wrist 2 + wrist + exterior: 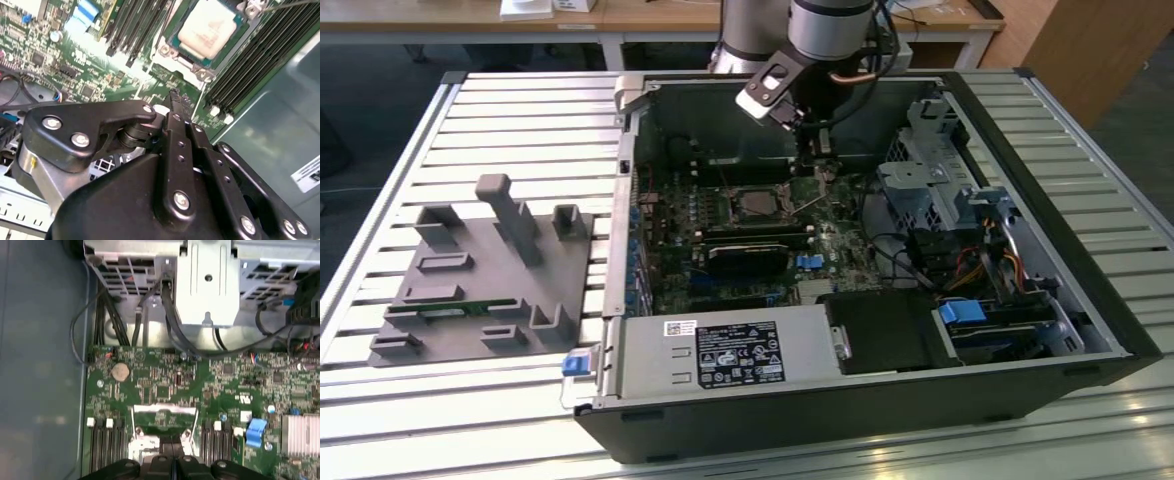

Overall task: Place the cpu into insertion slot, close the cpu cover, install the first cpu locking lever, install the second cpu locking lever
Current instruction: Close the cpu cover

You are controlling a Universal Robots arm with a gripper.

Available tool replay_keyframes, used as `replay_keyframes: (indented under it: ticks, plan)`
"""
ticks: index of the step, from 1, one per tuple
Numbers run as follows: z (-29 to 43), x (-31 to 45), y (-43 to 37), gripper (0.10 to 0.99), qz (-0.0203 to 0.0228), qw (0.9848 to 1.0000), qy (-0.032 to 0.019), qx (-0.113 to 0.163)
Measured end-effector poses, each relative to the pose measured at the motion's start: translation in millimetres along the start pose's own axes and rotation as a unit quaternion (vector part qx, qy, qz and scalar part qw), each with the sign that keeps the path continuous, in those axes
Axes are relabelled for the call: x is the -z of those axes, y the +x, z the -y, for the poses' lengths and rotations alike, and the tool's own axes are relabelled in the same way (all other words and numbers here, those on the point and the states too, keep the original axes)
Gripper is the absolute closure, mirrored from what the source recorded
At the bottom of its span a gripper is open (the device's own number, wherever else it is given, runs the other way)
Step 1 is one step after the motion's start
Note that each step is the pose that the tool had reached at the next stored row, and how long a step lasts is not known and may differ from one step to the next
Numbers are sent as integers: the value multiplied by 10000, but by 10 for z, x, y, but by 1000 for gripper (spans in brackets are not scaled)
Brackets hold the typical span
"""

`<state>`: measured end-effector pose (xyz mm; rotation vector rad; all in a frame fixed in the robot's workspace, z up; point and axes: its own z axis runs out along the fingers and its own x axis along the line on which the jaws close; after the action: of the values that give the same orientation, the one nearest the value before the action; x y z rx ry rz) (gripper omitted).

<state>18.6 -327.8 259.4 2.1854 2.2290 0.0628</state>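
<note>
An open computer case (854, 425) is laid on a slatted table (520, 110) beside a grey holder (480, 290), with the gripper (176, 97) pressed together near the cpu (207, 27).

Resting directly on a slatted silvery metal table (400, 420): an open black computer case (854, 410), lying on its side, taking up the middle and the exterior view's right. Sitting just beside it, toward the exterior view's left, a grey moulded tray (454, 300) with upright posts.
</note>
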Motion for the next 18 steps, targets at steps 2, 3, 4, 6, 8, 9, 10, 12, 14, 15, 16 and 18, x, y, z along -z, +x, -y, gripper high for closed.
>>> replay_keyframes:
  ticks: [2,3,4,6,8,9,10,12,14,15,16,18]
  plan:
    - [-51,-7,5,980,-1,10000,0,4]
    - [-71,-10,9,980,-1,10000,2,4]
    - [-85,-13,14,980,-1,10000,3,4]
    - [-103,-21,25,980,-1,10000,4,4]
    - [-125,-30,33,980,-2,10000,4,4]
    - [-142,-33,36,980,-2,10000,5,4]
    - [-157,-35,39,980,-1,10000,7,4]
    - [-185,-41,45,980,-1,10000,8,3]
    - [-220,-47,56,980,0,10000,12,4]
    - [-232,-51,61,980,0,10000,12,4]
    - [-244,-56,65,980,-1,10000,12,4]
    - [-273,-65,69,980,0,10000,13,4]
